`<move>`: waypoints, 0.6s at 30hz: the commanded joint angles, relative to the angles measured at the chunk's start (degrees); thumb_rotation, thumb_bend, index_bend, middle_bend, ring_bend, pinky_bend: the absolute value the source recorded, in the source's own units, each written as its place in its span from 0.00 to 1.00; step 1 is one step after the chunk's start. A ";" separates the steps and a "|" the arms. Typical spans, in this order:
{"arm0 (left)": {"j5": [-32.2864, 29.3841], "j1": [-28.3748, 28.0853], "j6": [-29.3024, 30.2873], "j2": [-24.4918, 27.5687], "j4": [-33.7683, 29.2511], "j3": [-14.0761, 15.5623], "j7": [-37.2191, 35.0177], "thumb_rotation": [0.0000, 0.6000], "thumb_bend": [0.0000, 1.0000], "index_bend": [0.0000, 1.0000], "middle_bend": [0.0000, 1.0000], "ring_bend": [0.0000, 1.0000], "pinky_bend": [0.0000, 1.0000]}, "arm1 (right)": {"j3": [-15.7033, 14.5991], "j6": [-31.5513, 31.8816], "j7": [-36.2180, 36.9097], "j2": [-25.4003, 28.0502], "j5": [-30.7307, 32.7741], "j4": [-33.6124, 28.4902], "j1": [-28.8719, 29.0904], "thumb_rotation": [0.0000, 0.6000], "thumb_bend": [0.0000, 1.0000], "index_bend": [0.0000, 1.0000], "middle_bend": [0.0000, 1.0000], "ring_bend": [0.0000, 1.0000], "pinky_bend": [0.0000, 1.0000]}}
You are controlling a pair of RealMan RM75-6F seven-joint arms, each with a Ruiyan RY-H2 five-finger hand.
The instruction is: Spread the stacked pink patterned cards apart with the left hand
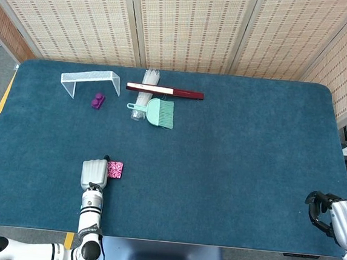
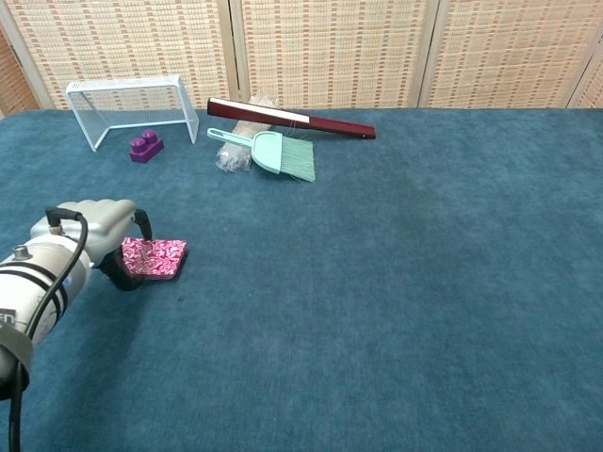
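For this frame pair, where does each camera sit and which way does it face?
Head view: high above the near edge, looking down on the whole table; shows the left hand at the pink cards and the right hand.
Chest view: low at the near edge, looking across toward the screens; shows only the left hand and forearm.
Shared: left hand, pink cards, brush.
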 commanded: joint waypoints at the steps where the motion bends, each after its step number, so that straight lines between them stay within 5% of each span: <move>1: 0.74 0.20 0.01 0.12 -0.18 0.26 -0.70 1.00 0.36 0.35 1.00 1.00 1.00 | 0.00 -0.01 0.00 0.00 0.00 -0.01 0.00 1.00 0.55 0.79 0.73 0.67 0.93; 8: 2.49 1.47 -0.26 2.57 -3.76 1.50 -2.43 1.00 0.35 0.53 1.00 1.00 1.00 | 0.01 -0.02 -0.06 -0.04 0.02 0.00 0.00 1.00 0.55 0.79 0.73 0.67 0.93; 18: 5.47 4.73 -0.59 12.87 -10.75 4.53 -4.56 1.00 0.35 0.56 1.00 1.00 1.00 | 0.01 -0.53 -0.86 -0.26 0.23 -0.26 0.17 1.00 0.55 0.79 0.73 0.67 0.93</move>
